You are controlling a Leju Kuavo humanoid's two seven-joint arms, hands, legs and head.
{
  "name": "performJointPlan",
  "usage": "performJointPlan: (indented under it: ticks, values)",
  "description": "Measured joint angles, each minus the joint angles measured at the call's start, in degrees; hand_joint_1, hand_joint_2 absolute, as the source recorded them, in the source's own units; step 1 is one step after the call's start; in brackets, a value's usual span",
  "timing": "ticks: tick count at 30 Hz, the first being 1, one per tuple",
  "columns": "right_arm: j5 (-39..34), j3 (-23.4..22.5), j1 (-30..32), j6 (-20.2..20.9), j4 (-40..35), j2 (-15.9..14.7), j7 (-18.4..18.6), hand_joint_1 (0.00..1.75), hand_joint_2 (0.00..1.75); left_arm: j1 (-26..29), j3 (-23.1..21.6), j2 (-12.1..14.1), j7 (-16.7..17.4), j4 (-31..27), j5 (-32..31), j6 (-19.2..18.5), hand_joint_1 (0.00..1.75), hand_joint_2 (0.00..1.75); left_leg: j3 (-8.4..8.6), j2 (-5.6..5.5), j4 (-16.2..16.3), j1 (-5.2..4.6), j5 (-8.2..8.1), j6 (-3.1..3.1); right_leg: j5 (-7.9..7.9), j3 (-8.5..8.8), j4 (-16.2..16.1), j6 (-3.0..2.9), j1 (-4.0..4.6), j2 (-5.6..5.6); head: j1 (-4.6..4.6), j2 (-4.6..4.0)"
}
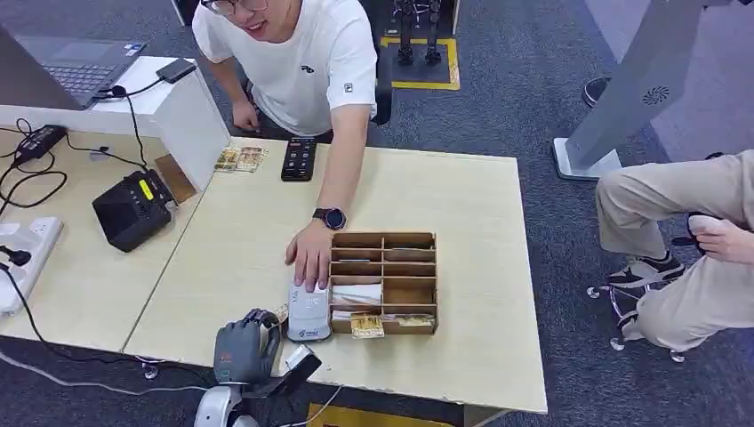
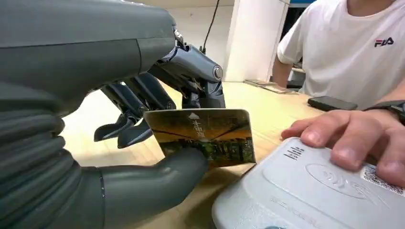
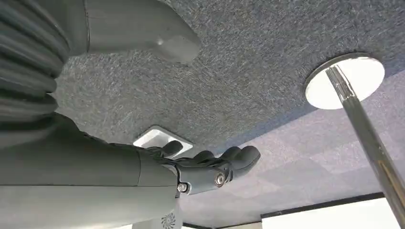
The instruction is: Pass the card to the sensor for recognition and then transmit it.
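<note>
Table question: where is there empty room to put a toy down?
The light wooden table is bare right of the wooden compartment box. It is crowded near the white card reader, by the person's hand and left hand.

grey ribbed wrist cover, thick grey thumb; dark fingers, silver screws
</note>
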Motion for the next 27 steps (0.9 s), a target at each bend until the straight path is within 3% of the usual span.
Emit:
performJointPlan:
  ticks: [12, 20, 24, 27]
  values:
    - [-0.4, 0.0, 0.0, 0.0, 0.0, 0.0, -0.2, 0.0, 1.75, 0.4, -5.9, 2.0, 3.3, 1.1, 1.6, 0.0, 1.75, 1.75, 0.06, -0.13, 0.0, -0.02, 0.06, 0.08, 0.0, 0.12, 0.0, 0.01, -0.02, -0.14, 0.0, 0.0]
    - [-0.6, 0.0, 0.0, 0.0, 0.2, 0.0, -0.7, 0.0, 1.75, 0.7, -7.2, 2.4, 3.1, 1.0, 4.4, 0.0, 1.75, 1.75, 0.08, -0.13, 0.0, -0.02, 0.06, 0.08, 0.0, 0.13, 0.0, 0.01, -0.02, -0.14, 0.0, 0.0]
    - [-0.6, 0.0, 0.0, 0.0, 0.2, 0.0, -0.4, 0.0, 1.75, 1.5, -6.8, 1.5, -1.5, -1.4, 9.1, 0.1, 1.75, 1.75, 0.06, -0.15, 0.0, -0.02, 0.06, 0.08, 0.0, 0.11, 0.0, 0.01, -0.02, -0.14, 0.0, 0.0]
    - [-0.6, 0.0, 0.0, 0.0, 0.2, 0.0, -0.2, 0.0, 1.75, 1.8, -4.3, -0.8, -8.0, -3.7, 17.1, 0.1, 1.75, 1.75, 0.04, -0.12, 0.0, -0.01, 0.06, 0.08, 0.01, 0.09, 0.0, 0.01, -0.01, -0.12, 0.02, 0.0]
